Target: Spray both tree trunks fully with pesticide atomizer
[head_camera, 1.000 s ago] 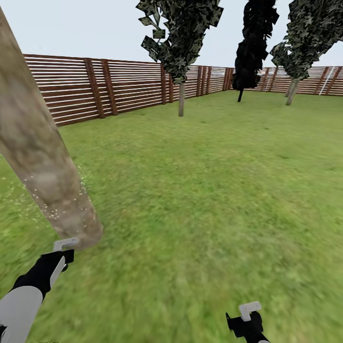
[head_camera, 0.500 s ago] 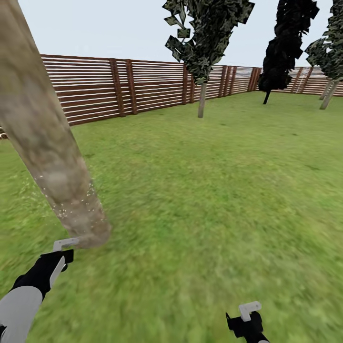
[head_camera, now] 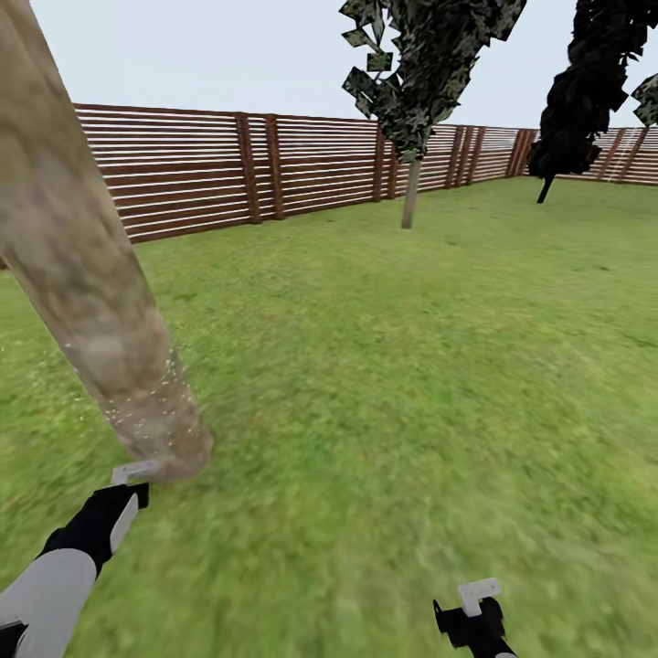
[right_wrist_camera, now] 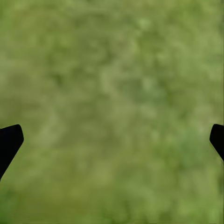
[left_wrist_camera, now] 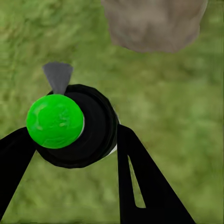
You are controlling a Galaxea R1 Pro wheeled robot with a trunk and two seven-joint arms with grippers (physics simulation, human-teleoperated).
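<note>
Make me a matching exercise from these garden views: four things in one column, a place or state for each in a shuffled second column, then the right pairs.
Things:
1. left gripper
2. right gripper
3. near tree trunk
4. fence

Places or states:
A. dotted with white specks low down
B. open over bare grass
C. brown slats behind the lawn
D. shut on the atomizer with the green cap

Pairs: 1-D, 2-B, 3-A, 4-C

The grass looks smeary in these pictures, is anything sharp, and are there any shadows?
Head view: the lawn blurs toward the bottom, while the fence slats stay crisp; light is flat, no cast shadows. Left wrist view: the green-capped atomizer is sharp, the grass soft. Right wrist view: only hazy grass between the dark finger tips.
</note>
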